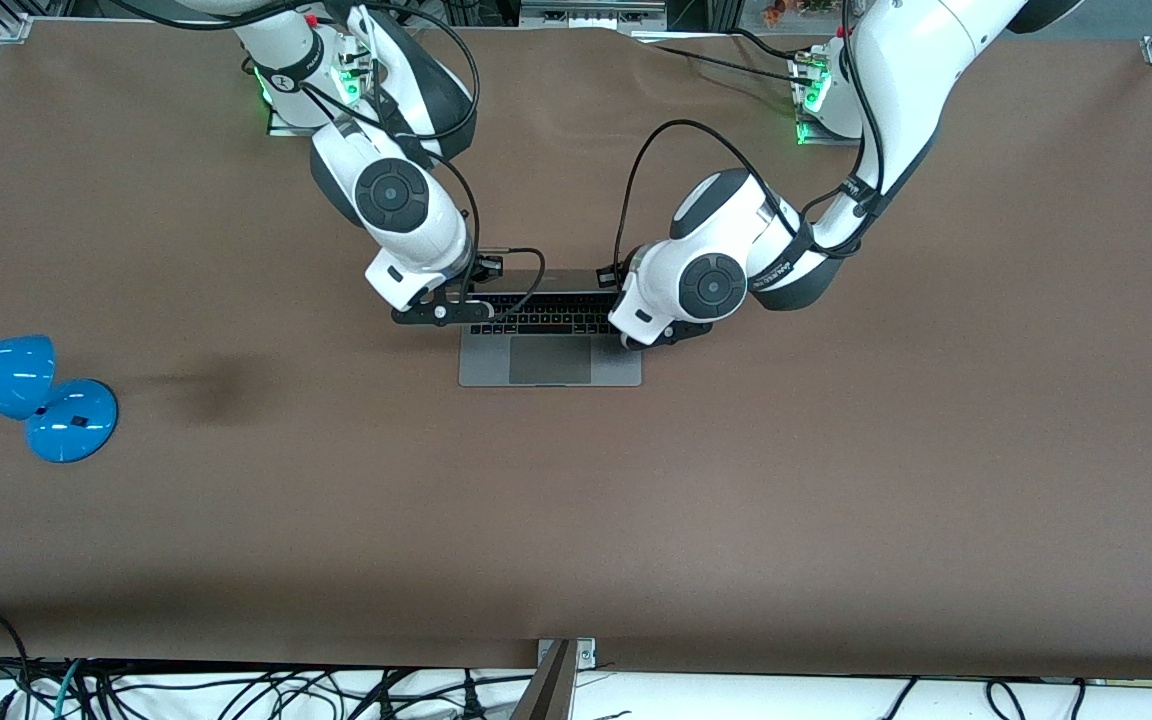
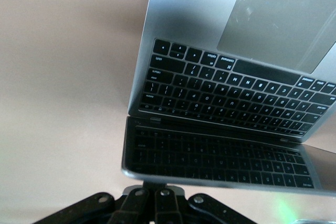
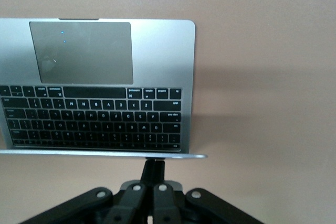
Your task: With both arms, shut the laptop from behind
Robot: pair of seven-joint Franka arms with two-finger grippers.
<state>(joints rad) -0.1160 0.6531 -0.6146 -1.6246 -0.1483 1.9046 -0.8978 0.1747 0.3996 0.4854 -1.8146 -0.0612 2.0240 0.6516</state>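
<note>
Pressing on the raised lid from the hinge side — that looks like the step in hand. Laptop (image 1: 550, 340) sits mid-table, open, trackpad toward the front camera, keyboard partly hidden under both wrists. Left gripper (image 2: 155, 195) poised at the lid's top edge toward the left arm's end, fingers pinched together with nothing between them; right gripper (image 3: 154, 174) at the same edge toward the right arm's end, fingers likewise pressed shut and empty, tips at or just under the rim. Lid tilted forward in the left wrist view, keys mirrored in the dark screen; seen nearly edge-on in the right wrist view.

Next move, as a judgement: pushing both tips forward and down together, evenly, so the lid swings flat without twisting or sliding the base toward the front camera.

Writing: white key legends visible but too small to read reliably; small white print on an arm band, unreadable. No logo in sight.

Blue lamp (image 1: 21, 390) lying well apart, near the right arm's end of the brown table (image 1: 836, 480).
</note>
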